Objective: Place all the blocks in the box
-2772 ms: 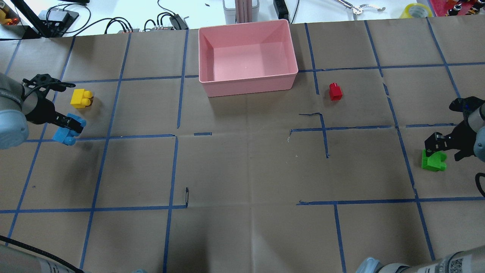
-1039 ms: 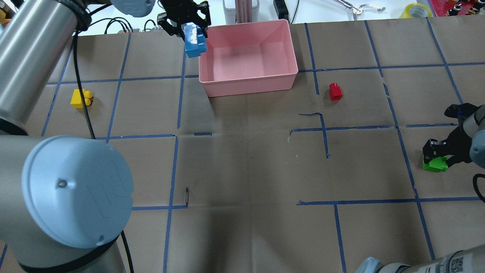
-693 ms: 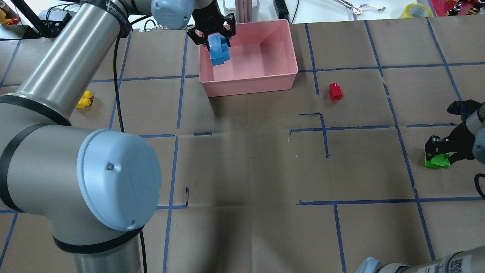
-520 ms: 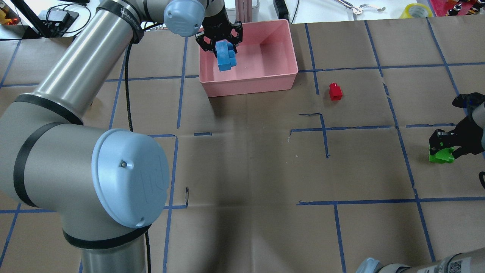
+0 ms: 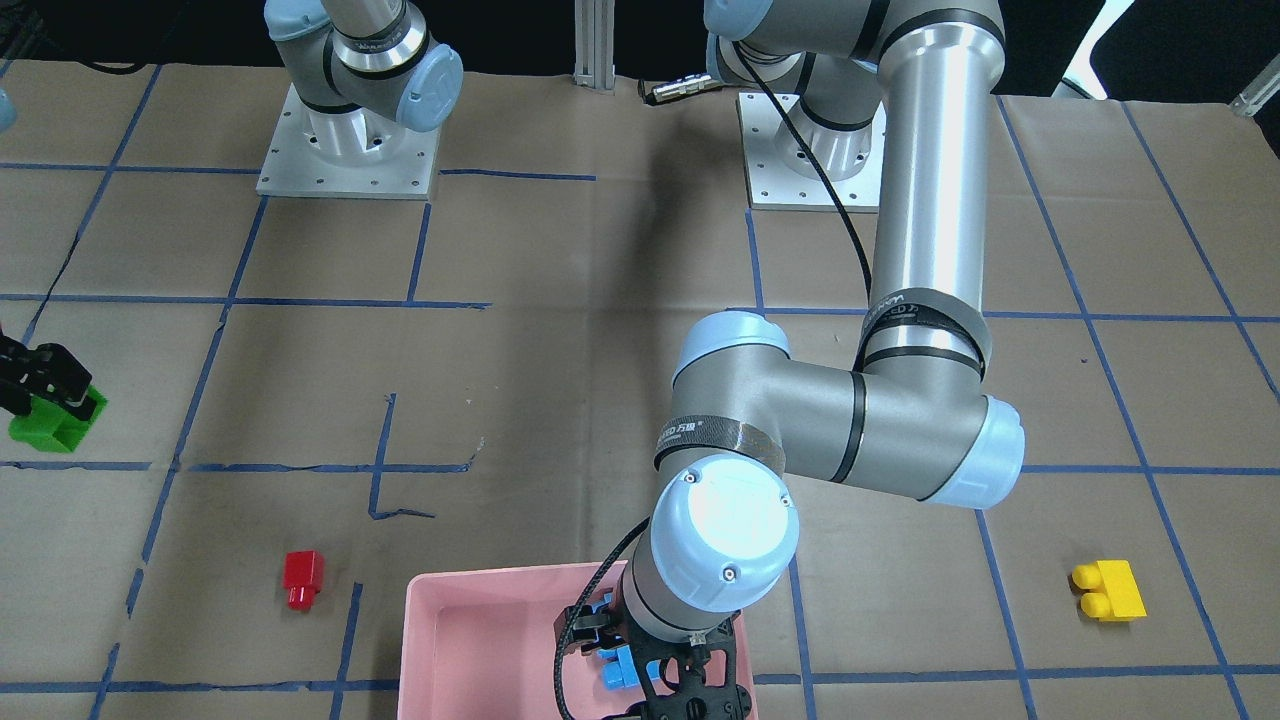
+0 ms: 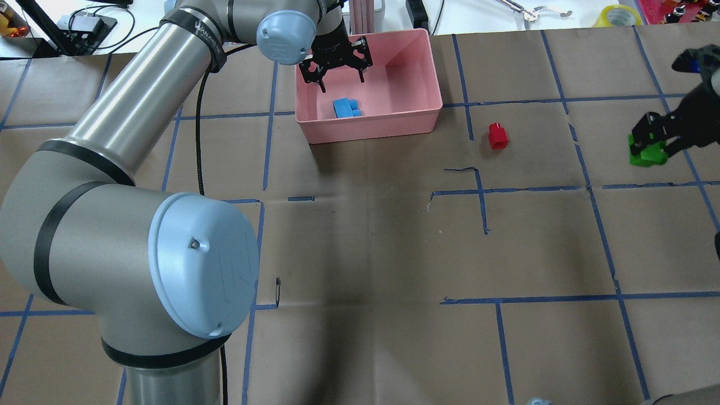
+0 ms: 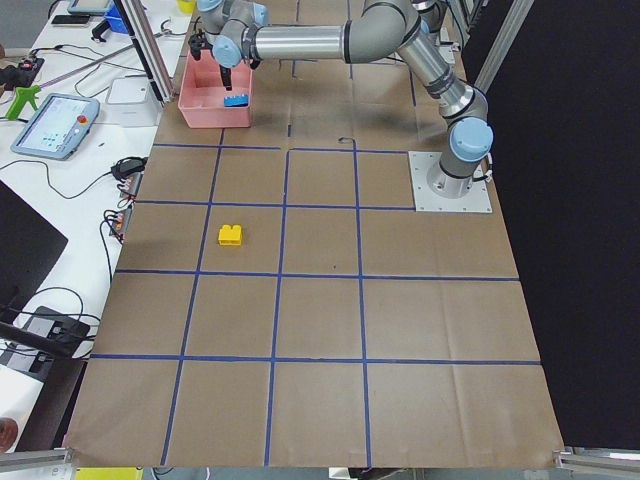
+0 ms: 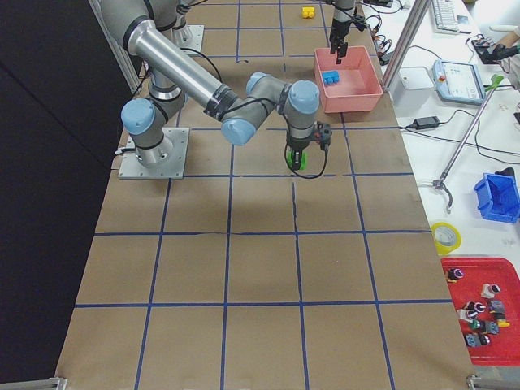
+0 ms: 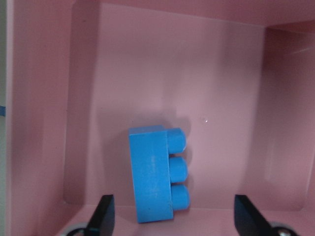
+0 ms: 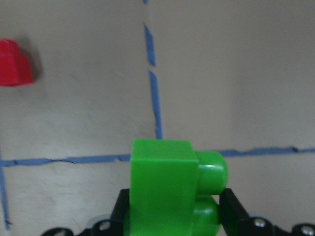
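The blue brick [image 6: 346,107] lies on its side on the floor of the pink box [image 6: 427,67], near its left end; it also shows in the left wrist view [image 9: 157,179]. My left gripper [image 6: 342,81] hangs open and empty just above it. My right gripper [image 6: 649,143] is shut on the green brick [image 6: 647,154], held above the table at the right; the right wrist view shows it between the fingers [image 10: 165,191]. The red brick [image 6: 498,135] stands right of the box. The yellow brick [image 5: 1108,590] sits on the table, hidden behind my left arm in the overhead view.
My left arm's elbow and forearm [image 6: 140,112] span the left half of the overhead view. Cables, a tape roll [image 6: 617,16] and tools lie beyond the table's far edge. Blue tape lines grid the brown paper.
My left gripper carried the blue brick over the box, opened and let it drop inside. My right gripper shut on the green brick and moved it toward the far side.
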